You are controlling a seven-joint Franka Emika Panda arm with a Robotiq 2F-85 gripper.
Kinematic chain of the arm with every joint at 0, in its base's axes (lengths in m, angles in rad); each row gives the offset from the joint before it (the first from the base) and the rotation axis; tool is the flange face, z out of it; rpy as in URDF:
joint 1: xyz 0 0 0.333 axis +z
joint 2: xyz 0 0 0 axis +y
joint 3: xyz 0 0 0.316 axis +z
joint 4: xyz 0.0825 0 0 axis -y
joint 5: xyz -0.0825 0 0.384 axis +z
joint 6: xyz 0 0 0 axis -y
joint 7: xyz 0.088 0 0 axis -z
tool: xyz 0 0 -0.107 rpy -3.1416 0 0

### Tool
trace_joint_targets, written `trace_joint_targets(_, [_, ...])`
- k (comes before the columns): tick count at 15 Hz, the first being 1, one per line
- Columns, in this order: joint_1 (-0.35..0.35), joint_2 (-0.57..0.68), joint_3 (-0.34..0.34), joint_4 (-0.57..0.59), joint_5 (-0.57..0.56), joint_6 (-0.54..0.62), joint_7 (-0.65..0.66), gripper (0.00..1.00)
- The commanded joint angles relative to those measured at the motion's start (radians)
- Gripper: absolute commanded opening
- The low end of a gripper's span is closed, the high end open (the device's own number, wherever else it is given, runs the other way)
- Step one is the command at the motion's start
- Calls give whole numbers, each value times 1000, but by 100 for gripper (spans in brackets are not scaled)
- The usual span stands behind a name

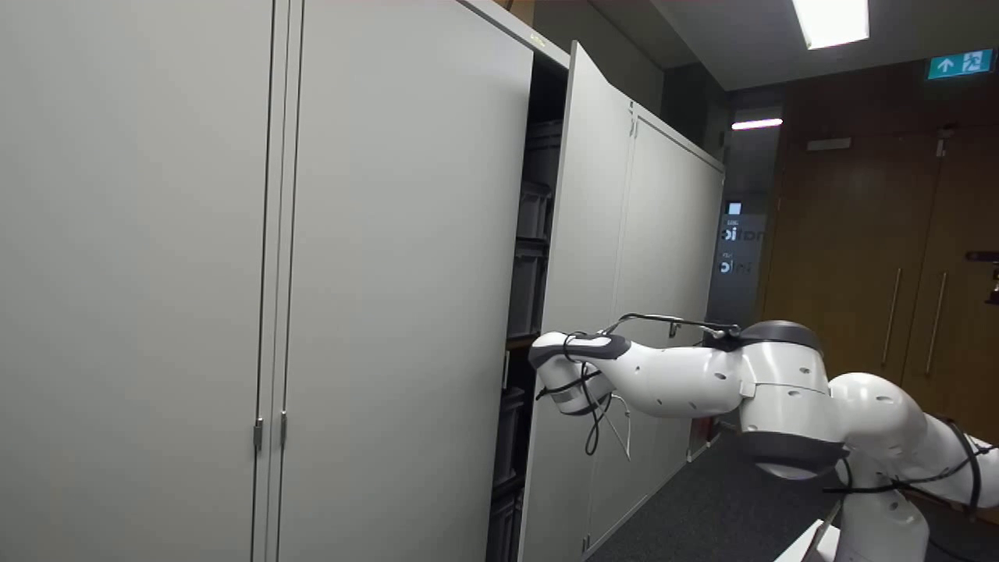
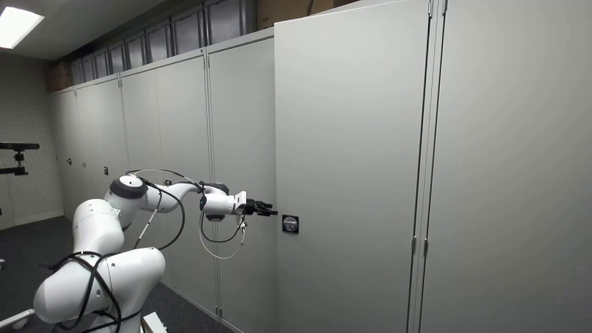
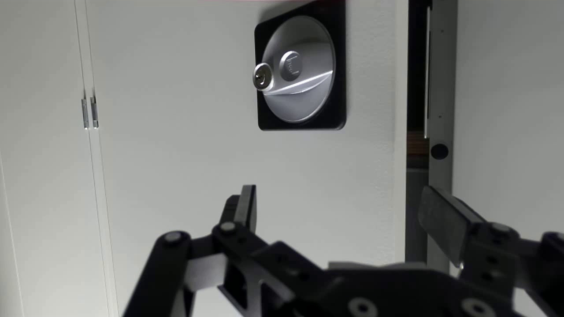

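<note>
Currently, in an exterior view, black two-fingered gripper (image 2: 273,209) hangs empty, spread wide; tall pale-grey door (image 2: 347,129) stands ajar at three o'clock, round silvery lock (image 2: 290,224) at four. Step looks like lining up; next likely calls for hooking door edge (image 3: 401,158).

Exterior view: set close to the grey cabinets (image 1: 414,281), facing obliquely along them towards wooden doors (image 1: 855,257). Exterior view: similarly close, facing the opposite way along the cabinets, towards a patterned wall (image 2: 25,115). Common to both exterior views: robot arm (image 1: 784,398), ajar cabinet door (image 2: 351,138). Wrist view: nearest, facing that door past the claw (image 3: 338,198); door lock (image 2: 290,224) shared with an exterior view.
</note>
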Motion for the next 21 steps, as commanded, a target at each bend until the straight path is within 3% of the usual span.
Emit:
trace_joint_targets(1, [-13, 35, -37, 47, 67, 2, -69, 100])
trace_joint_targets(21, [-64, 78, -67, 131, 147, 2, -120, 100])
